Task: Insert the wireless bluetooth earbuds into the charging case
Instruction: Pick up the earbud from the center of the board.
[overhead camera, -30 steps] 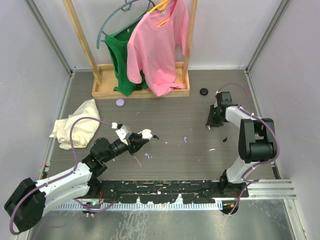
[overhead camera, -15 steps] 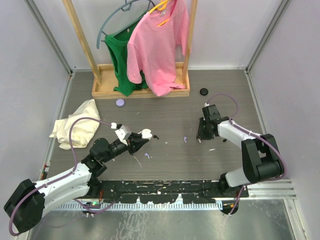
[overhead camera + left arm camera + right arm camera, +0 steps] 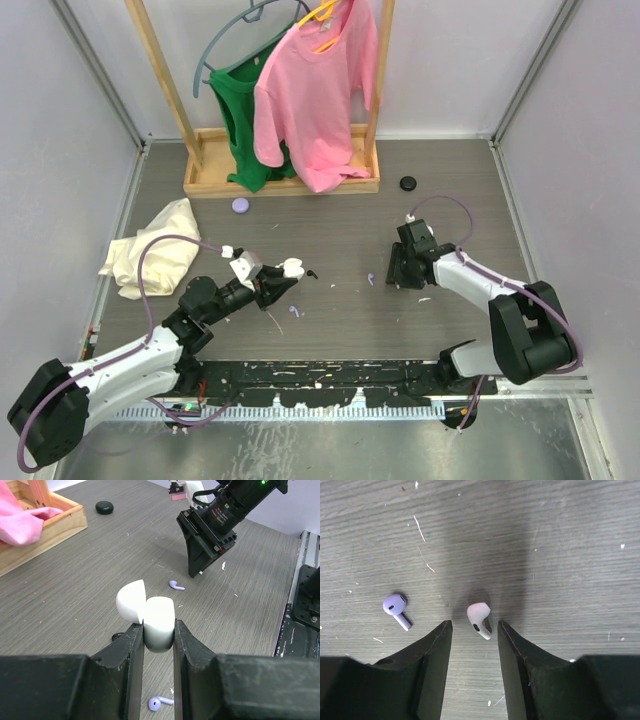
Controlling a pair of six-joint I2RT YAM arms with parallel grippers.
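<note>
The left arm [image 3: 130,362] is stretched out from its base toward the middle of the table [image 3: 450,170]. Its wrist is sitting level, so the left gripper [image 3: 158,630] is pointing forward well above the surface. It is pinching a white charging case [image 3: 159,620] by its sides. The right arm [image 3: 478,283] is bending sharply at the elbow and angling inward to its left. The right gripper [image 3: 475,625] is pointing straight down, its jaws standing apart close over the surface.

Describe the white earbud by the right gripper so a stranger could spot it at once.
Find the right gripper, pointing down at the grey table. One white earbud sits between its spread fingertips, touching neither. Its only close neighbour, off to one side, is a lilac earbud, so colour settles it.
</note>
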